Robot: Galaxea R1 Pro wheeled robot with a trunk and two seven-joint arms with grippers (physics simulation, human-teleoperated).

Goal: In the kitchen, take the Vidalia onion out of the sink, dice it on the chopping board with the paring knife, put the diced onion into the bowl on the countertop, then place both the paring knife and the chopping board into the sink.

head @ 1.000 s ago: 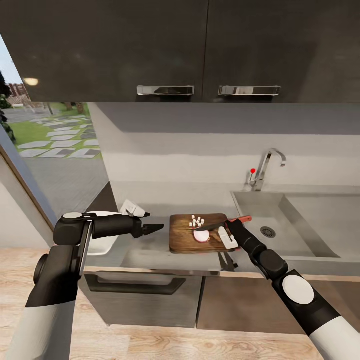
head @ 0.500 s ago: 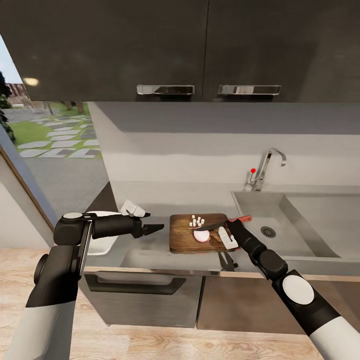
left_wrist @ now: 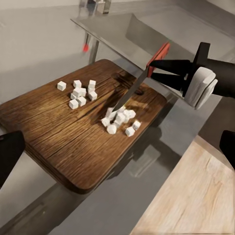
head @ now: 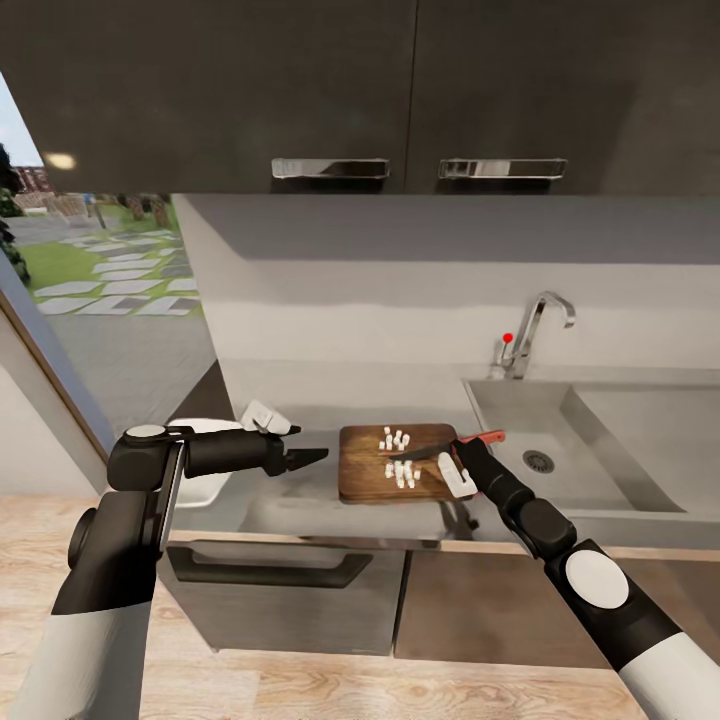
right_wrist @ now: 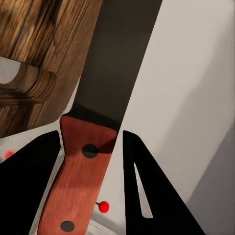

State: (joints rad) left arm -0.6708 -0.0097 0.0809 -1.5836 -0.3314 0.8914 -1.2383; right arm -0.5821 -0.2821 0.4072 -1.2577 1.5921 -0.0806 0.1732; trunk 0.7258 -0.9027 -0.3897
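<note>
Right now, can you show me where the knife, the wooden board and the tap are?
paring knife (left_wrist: 128,93): left wrist view, middle of the dark blade.
chopping board (left_wrist: 58,132): left wrist view, bare wood near the middle.
tap (head: 540,318): head view, curved chrome spout above the sink.
</note>
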